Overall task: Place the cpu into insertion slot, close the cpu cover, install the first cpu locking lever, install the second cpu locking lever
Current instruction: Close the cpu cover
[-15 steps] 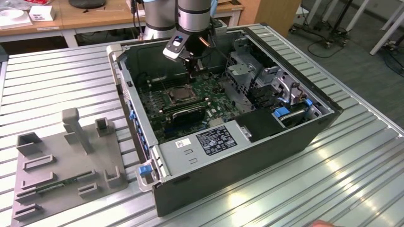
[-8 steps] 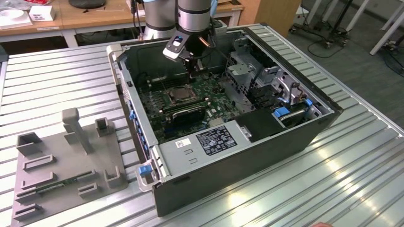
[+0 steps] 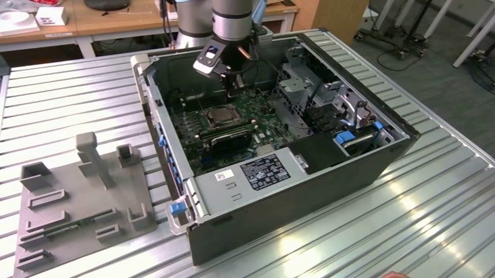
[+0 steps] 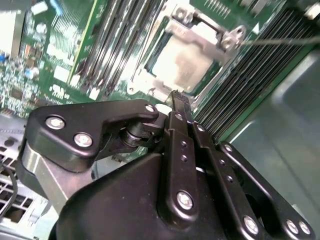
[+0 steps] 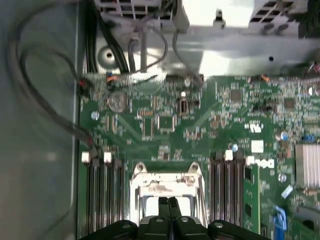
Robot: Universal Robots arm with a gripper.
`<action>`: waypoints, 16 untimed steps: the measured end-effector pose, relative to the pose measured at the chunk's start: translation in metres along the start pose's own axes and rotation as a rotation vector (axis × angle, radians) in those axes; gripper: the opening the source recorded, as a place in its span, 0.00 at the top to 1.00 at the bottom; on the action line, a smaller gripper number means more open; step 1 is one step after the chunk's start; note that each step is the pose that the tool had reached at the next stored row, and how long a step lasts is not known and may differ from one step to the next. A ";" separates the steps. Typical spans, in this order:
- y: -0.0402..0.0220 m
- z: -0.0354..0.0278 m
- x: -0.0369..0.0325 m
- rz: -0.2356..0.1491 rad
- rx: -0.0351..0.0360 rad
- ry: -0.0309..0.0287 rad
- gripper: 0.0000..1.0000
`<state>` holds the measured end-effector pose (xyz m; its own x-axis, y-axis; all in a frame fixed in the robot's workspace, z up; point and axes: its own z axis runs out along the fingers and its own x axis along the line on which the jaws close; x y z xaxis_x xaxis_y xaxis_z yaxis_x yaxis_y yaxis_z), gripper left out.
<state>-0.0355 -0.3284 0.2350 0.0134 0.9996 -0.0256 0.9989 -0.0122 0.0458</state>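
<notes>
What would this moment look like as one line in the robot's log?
end effector: shut, over chip | chip: seated in socket | cover: down around chip

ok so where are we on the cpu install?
Done: the chip is seated and the metal cover looks folded down around it. In hand: nothing. The gripper is shut and empty, with its tips by the cover's edge; whether they touch it is unclear. Left: latching. One thin lever rod sticks out past the cover's corner, and I cannot tell whether it is hooked.
</notes>
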 end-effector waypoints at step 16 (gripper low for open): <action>-0.0270 0.0033 0.0013 0.004 0.0001 -0.0007 0.89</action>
<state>-0.0622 -0.3269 0.2304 0.0178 0.9995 -0.0261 0.9988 -0.0166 0.0458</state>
